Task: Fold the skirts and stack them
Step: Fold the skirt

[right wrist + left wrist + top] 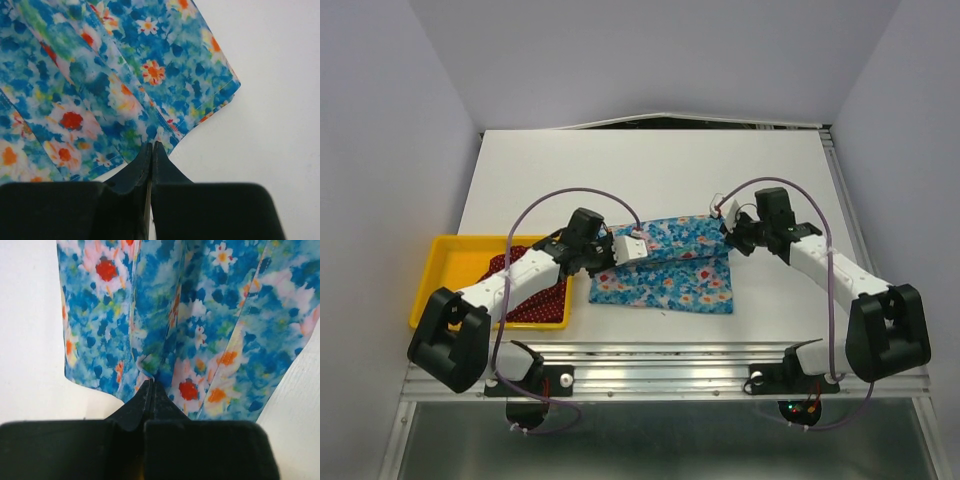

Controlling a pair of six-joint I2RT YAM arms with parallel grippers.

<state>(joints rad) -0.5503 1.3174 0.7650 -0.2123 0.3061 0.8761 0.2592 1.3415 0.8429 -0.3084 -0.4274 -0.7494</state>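
Both arms reach inward, the left gripper (151,385) and right gripper (151,146) each pinched shut on an edge of the blue skirt (665,282) lying between them. The dark red skirt (542,300) lies in the yellow tray (448,252).

Yellow tray (450,262) on white table (650,170)

Left arm (520,275), right arm (820,262) reach forward, angled inward; left pincer (151,386), right pincer (151,146) clamped tight (tips pressed together).
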